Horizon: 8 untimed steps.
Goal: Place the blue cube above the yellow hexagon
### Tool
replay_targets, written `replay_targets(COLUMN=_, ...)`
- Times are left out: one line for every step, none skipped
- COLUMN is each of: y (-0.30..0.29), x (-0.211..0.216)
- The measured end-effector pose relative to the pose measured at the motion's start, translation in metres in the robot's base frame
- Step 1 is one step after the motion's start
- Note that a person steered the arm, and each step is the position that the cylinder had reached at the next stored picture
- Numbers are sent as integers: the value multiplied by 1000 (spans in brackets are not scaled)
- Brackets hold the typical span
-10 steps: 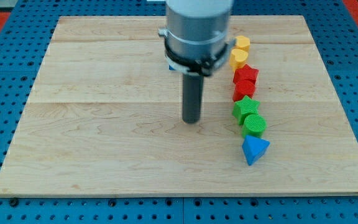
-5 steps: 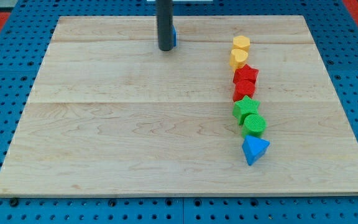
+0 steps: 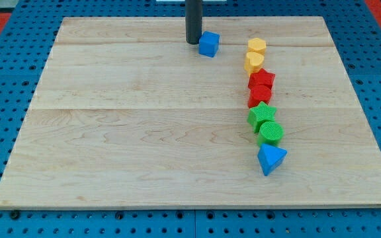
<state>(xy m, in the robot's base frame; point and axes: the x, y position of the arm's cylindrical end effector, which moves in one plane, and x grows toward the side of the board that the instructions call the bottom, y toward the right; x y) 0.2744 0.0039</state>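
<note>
The blue cube point(image 3: 209, 43) sits near the top middle of the wooden board point(image 3: 111, 132). My tip point(image 3: 193, 42) is right beside the cube's left side, touching or nearly touching it. The yellow hexagon point(image 3: 257, 46) is to the cube's right, at the top of a column of blocks, roughly level with the cube and a block's width or so away.
Below the yellow hexagon runs a column: a yellow heart point(image 3: 254, 62), two red blocks point(image 3: 261, 79) point(image 3: 260, 95), a green star point(image 3: 262, 114), a green cylinder point(image 3: 270, 133) and a blue triangular block point(image 3: 270, 159). A blue pegboard point(image 3: 5, 99) surrounds the board.
My rod went from the board's middle to the top, then slid right. The blue cube, half hidden behind the rod before, has been pushed right toward the yellow hexagon.
</note>
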Motion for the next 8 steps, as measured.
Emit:
replay_targets(y=0, x=16)
replay_targets(y=-5, x=38)
replay_targets(y=5, x=30)
replay_targets(y=18, x=6)
replay_targets(y=24, x=-16)
replay_targets(y=33, x=-28)
replay_targets(y=51, x=-31)
replay_targets(y=68, x=-31)
